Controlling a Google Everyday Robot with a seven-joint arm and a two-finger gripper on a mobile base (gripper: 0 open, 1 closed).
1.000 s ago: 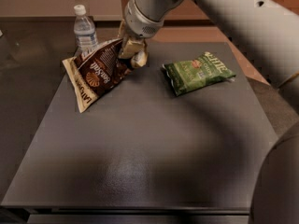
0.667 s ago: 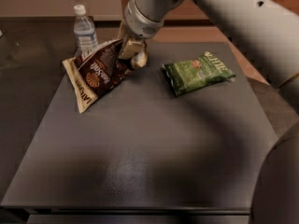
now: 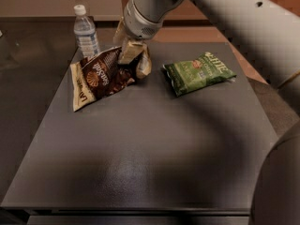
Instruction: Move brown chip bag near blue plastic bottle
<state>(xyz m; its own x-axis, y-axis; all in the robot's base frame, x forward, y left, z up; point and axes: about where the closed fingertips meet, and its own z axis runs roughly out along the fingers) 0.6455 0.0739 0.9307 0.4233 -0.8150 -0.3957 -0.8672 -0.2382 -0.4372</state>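
Note:
The brown chip bag, crinkled with cream edges and an orange shell logo, lies at the back left of the dark table. Its right end is raised. My gripper comes down from the arm at the top of the view and is opening at that raised right end. The blue plastic bottle, clear with a white cap, stands upright just behind the bag's left part, a short gap from it.
A green chip bag lies flat to the right of the gripper. The robot's grey arm crosses the upper right. The table's left edge runs close by the bottle and the brown bag.

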